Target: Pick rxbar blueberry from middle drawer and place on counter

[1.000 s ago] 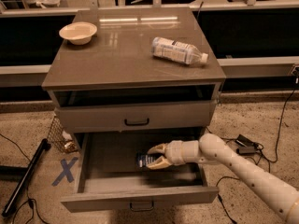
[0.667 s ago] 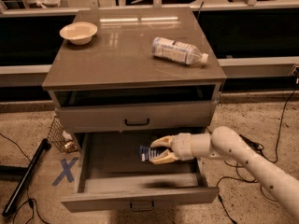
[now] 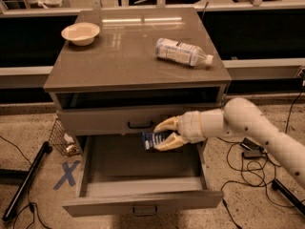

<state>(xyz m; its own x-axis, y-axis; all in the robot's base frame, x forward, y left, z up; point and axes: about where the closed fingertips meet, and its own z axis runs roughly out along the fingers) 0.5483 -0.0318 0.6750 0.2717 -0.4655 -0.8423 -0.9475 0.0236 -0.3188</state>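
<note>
- The tool point(image 3: 160, 136) hangs over the back of the open middle drawer point(image 3: 143, 203). It sits in front of the lower part of the handled drawer front, and its arm point(image 3: 248, 123) reaches in from the right.
- Its two fingers point(image 3: 167, 124) are pinched narrowly on the rxbar blueberry point(image 3: 148, 140), one above and one below. The bar's left end juts out past the tips, and the bar appears clear of the drawer floor.
- The step in hand, as I judge it, is carrying the bar out and up to the surface point(image 3: 119, 61).
- To do it well, draw the tool outward toward the drawer's front first, then rise. Going straight up risks knocking the bar against the upper drawer front or the lip of the surface.
- Keep the pinch firm and the wrist level. The wrapper looks slick and the hold sits near one end, so the bar could swivel or slip.
- Aim for the bare middle of the surface, between the bowl point(image 3: 80, 32) and the lying water bottle point(image 3: 183, 52), well apart from both.
- Lower until the bar rests flat before letting go.
</note>
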